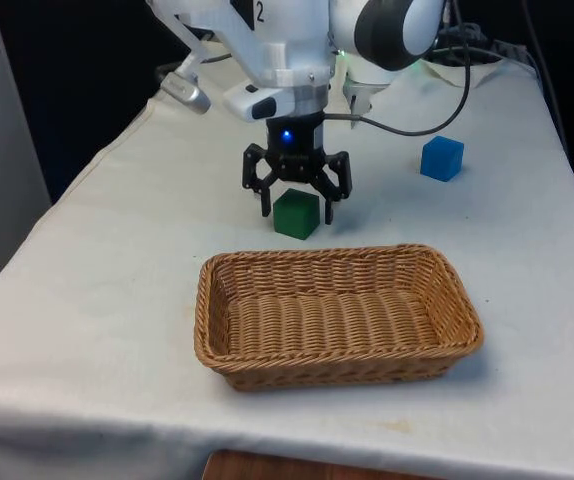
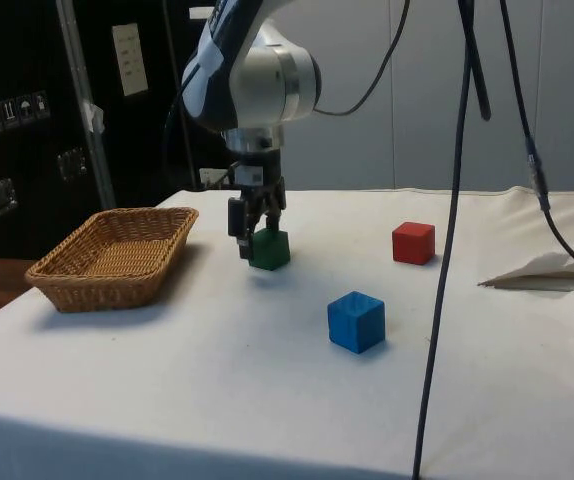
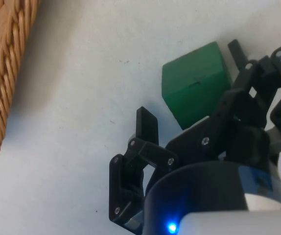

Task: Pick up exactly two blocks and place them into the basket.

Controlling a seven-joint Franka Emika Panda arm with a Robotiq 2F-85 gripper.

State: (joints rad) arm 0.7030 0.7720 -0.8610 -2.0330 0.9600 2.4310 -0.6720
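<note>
A black two-finger gripper [image 1: 297, 205] is lowered over a green block [image 1: 296, 214] on the white-clothed table [image 1: 97, 300]. The claw is spread wide, released, with nothing held. In the front view one finger is seen at each side of the block, and clear cloth is visible between the fingers and the block's faces in the wrist view. The block sits on the cloth just behind the wicker basket [image 1: 207, 320], near its far rim, and the basket is seen to hold no blocks. A blue block [image 1: 441, 158] is placed well apart toward the front view's right, and a red block [image 2: 413, 243] is seen farther back in the side view.

The step in hand is judged to be the grasp of the first block. It would be done well if the fingers were brought low enough to meet the block's side faces at mid-height, kept square to those faces and centred, then closed evenly so the block is not twisted or pushed away. A straight lift should be made high enough that the basket's rim is cleared.
</note>
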